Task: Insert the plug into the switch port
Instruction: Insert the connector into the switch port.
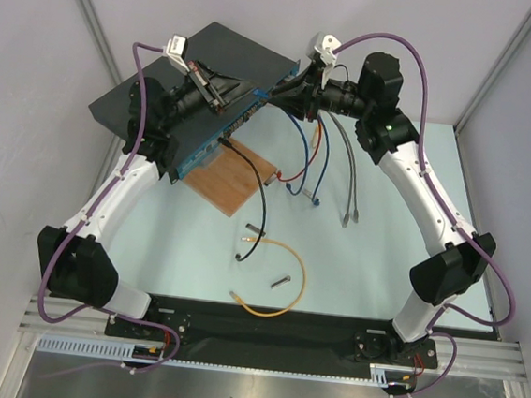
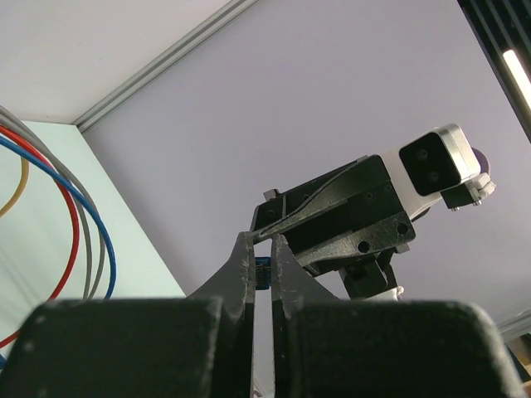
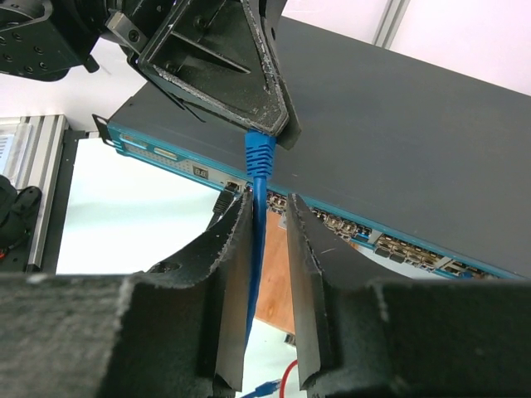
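Firmly, left tool [image 2: 262,245] pinches blue plug [image 3: 258,157]; right tool [image 3: 267,203] narrowly open around cable [image 3: 258,224].

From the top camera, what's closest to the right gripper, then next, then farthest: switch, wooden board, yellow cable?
1. switch, at the back, right beside the right gripper.
2. wooden board, middle, in front of the switch.
3. yellow cable, near the arm bases.

White arms [image 1: 120,190], purple cables [image 1: 394,38], black left gripper [image 2: 263,253]
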Robot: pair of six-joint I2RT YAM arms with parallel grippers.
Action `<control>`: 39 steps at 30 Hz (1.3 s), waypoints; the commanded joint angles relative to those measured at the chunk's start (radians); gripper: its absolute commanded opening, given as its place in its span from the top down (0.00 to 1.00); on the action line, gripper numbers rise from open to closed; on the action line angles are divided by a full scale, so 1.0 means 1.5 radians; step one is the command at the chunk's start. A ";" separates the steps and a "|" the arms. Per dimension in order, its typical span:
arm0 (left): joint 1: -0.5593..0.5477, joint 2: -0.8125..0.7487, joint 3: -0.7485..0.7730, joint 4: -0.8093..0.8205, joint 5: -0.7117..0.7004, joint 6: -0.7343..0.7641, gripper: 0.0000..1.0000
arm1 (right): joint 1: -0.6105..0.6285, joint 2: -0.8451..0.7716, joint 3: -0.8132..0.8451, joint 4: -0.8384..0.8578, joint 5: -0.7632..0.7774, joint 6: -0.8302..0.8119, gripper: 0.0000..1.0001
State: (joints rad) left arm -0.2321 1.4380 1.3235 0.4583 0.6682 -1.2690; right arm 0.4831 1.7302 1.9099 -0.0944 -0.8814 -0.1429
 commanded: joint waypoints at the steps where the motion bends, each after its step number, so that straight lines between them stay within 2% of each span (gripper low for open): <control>1: 0.001 -0.002 0.015 0.030 0.019 -0.020 1.00 | 0.001 0.007 0.034 0.009 -0.006 -0.011 0.74; 11: 0.001 0.004 0.021 0.032 0.015 -0.021 1.00 | 0.003 0.012 0.041 -0.008 -0.012 -0.013 0.68; 22: 0.001 0.010 0.025 0.044 0.017 -0.034 1.00 | 0.013 0.038 0.070 -0.050 0.023 -0.044 0.83; 25: 0.001 0.010 0.025 0.049 0.016 -0.037 1.00 | 0.013 0.051 0.090 -0.075 0.029 -0.050 0.93; 26: 0.001 0.009 0.025 0.049 0.017 -0.036 1.00 | 0.011 0.058 0.100 -0.078 0.035 -0.050 1.00; 28: 0.003 0.007 0.025 0.036 0.016 -0.029 0.98 | 0.002 0.066 0.111 -0.082 0.054 -0.035 1.00; 30: 0.017 0.004 0.026 0.023 0.011 -0.013 0.79 | -0.007 0.081 0.137 -0.096 0.075 -0.018 1.00; 31: 0.025 0.003 0.030 0.016 0.010 -0.002 0.50 | -0.013 0.087 0.147 -0.105 0.084 -0.015 1.00; 32: 0.033 0.002 0.035 0.003 0.012 0.012 0.39 | -0.027 0.093 0.158 -0.116 0.103 -0.018 1.00; 35: 0.069 -0.006 0.062 -0.032 0.016 0.081 0.13 | -0.036 0.125 0.221 -0.199 0.172 -0.082 1.00; 37: 0.090 -0.015 0.085 -0.076 0.028 0.145 0.01 | -0.042 0.153 0.260 -0.266 0.222 -0.143 1.00; 39: 0.102 -0.024 0.102 -0.114 0.030 0.223 0.00 | -0.038 0.175 0.286 -0.331 0.253 -0.184 1.00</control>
State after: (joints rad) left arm -0.1093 1.4551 1.4010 0.3592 0.6857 -1.1244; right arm 0.4210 1.9491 2.2501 -0.4183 -0.6403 -0.2848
